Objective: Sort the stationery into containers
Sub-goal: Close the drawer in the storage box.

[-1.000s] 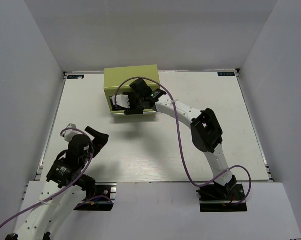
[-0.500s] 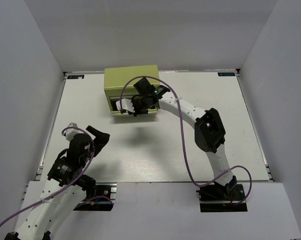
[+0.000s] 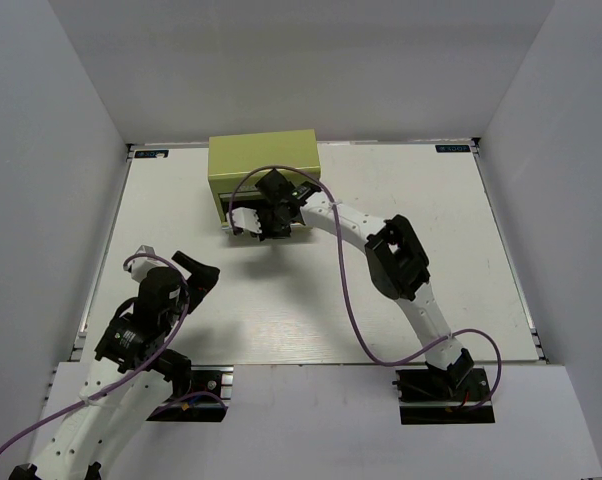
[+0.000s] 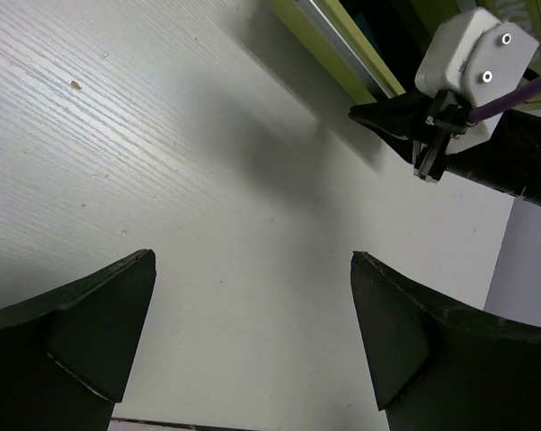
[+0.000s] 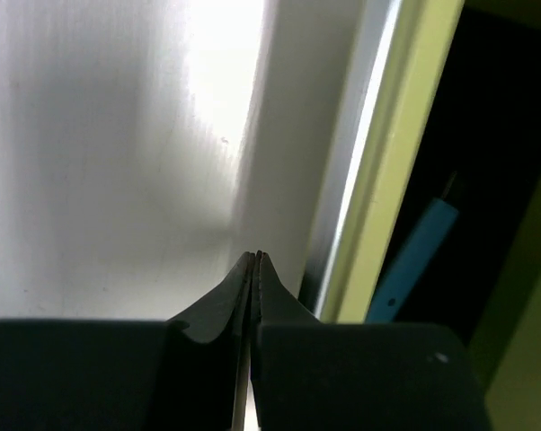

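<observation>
The olive-green cabinet (image 3: 264, 160) stands at the back of the table. My right gripper (image 3: 265, 224) hangs at its front, low over the table. In the right wrist view the right gripper (image 5: 255, 257) is shut with nothing between its fingers, just beside the rim of an open drawer (image 5: 405, 171). A light blue pen (image 5: 416, 256) lies inside that dark drawer. The other stationery is out of view. My left gripper (image 3: 196, 272) sits at the near left, far from the cabinet. Seen from its wrist, the left gripper (image 4: 252, 259) is open and empty over bare table.
The white table (image 3: 431, 250) is walled on three sides. In the left wrist view the cabinet's lower edge (image 4: 342, 45) and the right arm's white wrist camera (image 4: 473, 49) with its purple cable show at the top right.
The right gripper has closed and moved down and a little nearer at the cabinet's front. The left arm has not moved.
</observation>
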Robot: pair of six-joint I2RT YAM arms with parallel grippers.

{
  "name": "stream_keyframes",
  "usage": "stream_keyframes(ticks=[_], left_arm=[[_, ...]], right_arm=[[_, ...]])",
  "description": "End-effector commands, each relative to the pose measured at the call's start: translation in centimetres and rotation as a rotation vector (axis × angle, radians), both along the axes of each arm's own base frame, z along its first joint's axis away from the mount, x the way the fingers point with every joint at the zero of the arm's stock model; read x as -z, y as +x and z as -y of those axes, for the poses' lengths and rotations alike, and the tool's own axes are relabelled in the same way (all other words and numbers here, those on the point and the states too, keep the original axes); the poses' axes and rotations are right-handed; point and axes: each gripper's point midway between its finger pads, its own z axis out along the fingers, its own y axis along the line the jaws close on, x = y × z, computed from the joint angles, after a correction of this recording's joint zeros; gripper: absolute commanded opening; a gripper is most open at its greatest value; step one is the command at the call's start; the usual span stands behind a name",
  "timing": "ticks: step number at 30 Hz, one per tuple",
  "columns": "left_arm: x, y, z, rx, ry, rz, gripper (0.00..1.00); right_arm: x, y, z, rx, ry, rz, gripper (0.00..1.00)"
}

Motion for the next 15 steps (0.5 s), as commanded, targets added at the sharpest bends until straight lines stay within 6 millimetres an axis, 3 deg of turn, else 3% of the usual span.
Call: stream_keyframes(ticks=[1,5,15], left_arm=[[0.2,-0.1,0.1,0.011,0.007,0.001,1.00],[0.4,0.0,0.1,0.011,0.011,-0.008,1.00],[0.2,0.1,0.1,0.011,0.007,0.001,1.00]], right_arm=[[-2.9,4.0,-0.8,0.124,0.061,0.154,0.00],[-3.6,7.8,-0.1,0.316,0.075,0.294,0.00],[-4.7,11.3,1.1,0.459,0.085,0.483,0.00]])
